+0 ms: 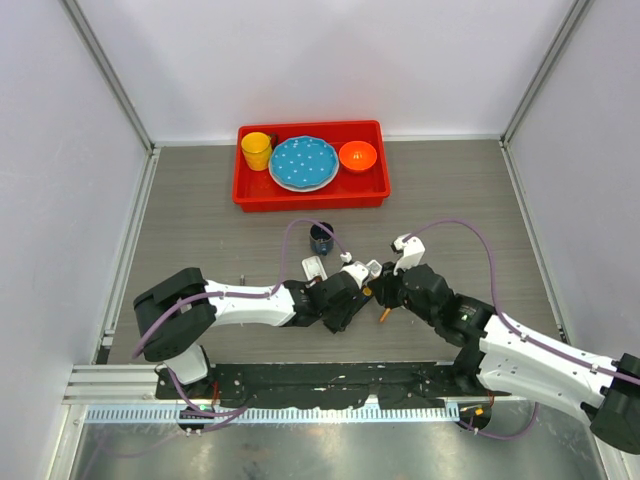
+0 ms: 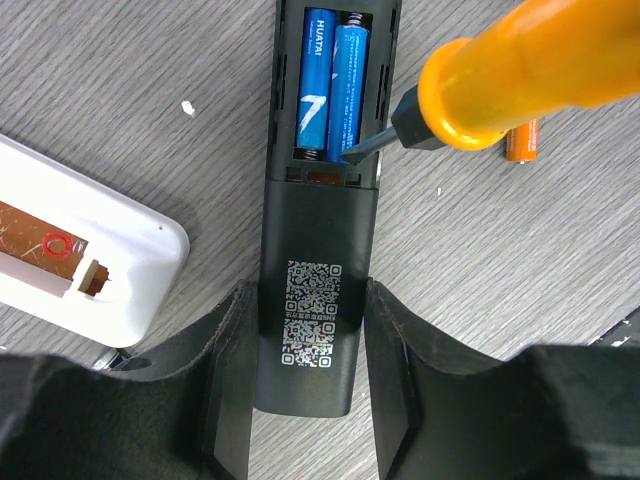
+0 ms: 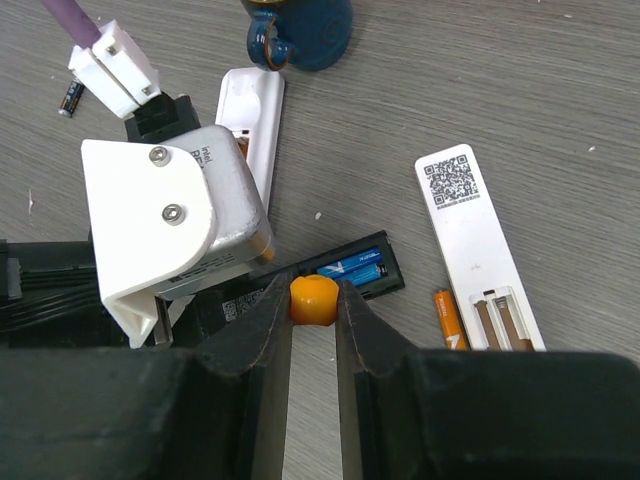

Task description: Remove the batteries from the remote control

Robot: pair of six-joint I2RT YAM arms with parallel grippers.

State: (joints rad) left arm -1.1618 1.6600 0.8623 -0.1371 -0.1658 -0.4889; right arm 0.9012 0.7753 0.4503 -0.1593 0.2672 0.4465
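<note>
Beyond left jaws clamping remote (image 2: 315, 230): batteries (image 2: 332, 85) | right jaws grip screwdriver (image 2: 520, 75), maybe touching them

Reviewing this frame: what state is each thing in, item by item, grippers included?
black remote, back cover off, bay exposed
blue batteries, both seated in the black remote's bay
left gripper, shut on the black remote
right gripper, shut on the screwdriver
screwdriver, tip at the end of one blue battery
white remote, bay open and empty
orange battery, lying loose beside the white remote
blue mug, upright
</note>
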